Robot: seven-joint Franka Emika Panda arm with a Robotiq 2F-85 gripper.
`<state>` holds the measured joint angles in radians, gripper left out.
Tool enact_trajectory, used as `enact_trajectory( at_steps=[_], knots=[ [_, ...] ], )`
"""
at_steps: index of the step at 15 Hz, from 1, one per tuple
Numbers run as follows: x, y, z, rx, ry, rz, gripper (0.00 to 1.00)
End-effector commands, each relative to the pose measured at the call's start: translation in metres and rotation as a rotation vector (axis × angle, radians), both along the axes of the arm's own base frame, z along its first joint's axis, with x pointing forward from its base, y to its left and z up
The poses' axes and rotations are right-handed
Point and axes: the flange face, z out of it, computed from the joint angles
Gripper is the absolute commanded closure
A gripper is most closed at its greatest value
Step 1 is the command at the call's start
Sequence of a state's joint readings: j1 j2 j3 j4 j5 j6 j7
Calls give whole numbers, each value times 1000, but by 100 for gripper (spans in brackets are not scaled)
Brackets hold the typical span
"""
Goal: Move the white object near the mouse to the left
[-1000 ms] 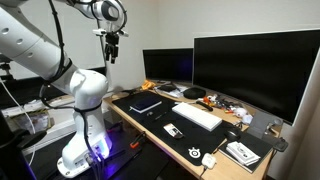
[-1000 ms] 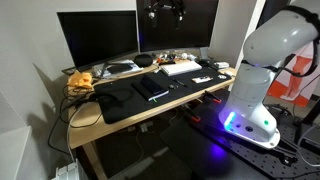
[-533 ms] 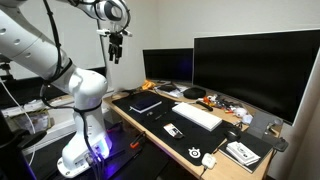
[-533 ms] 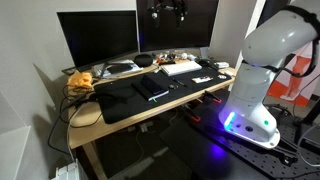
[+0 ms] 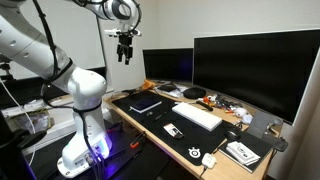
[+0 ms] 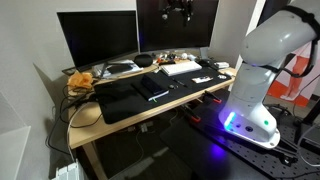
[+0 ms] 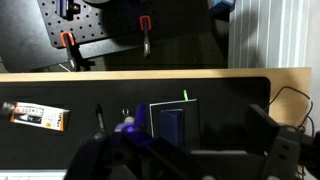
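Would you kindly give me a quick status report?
Pincer raised high, fully open. White object flat on mat, untouched. Keyboard close beside it.

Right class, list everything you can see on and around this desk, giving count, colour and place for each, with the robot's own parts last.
monitors: two, black, back of desk
desk: one, wooden
mat: one, black, covering desk
keyboard: one, white, on mat
white object: one, white, on mat, between keyboard and front edge
mouse: one, white, mat's near corner
booklet: one, white, beside mouse
notebook: one, dark, on mat
arm: one, white
gripper: one, black, open, high above desk
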<state>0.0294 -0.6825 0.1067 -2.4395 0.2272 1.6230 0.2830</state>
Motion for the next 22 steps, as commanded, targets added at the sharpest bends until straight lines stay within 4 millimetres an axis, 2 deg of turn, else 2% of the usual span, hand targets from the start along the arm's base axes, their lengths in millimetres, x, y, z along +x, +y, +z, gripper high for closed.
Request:
enact_trajectory(
  at_steps=[1, 18, 19, 20, 22],
  knots=[
    [4, -27, -4, -4, -8, 24, 0],
    [1, -152, -37, -112, 30, 314, 0],
    [1, -156, -39, -102, 36, 305, 0],
    [-1, -147, -33, -97, 37, 294, 0],
    [-1, -150, -35, -93, 41, 289, 0]
  ],
)
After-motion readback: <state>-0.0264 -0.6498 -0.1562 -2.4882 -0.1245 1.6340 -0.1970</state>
